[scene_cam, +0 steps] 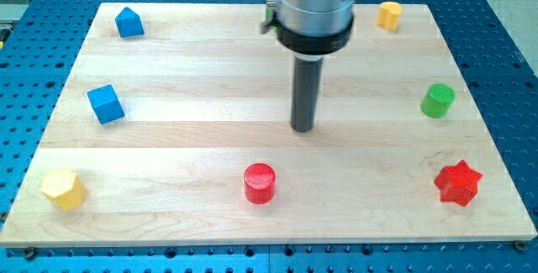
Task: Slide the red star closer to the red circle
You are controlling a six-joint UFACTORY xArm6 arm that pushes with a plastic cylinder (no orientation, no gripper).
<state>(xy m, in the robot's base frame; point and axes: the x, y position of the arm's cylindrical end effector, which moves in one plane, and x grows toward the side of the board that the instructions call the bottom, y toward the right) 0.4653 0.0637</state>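
The red star (pixel 458 182) lies near the board's bottom right corner. The red circle (pixel 260 182) stands at the bottom middle, far to the star's left. My tip (pixel 303 128) rests on the board near the centre, above and a little right of the red circle, and well up and left of the star. It touches no block.
A blue house-shaped block (pixel 129 23) sits top left, a blue cube (pixel 106 103) at the left, a yellow hexagon (pixel 64 189) bottom left. A yellow block (pixel 389 15) is top right, a green cylinder (pixel 437 101) at the right. A green block (pixel 267 13) peeks out behind the arm.
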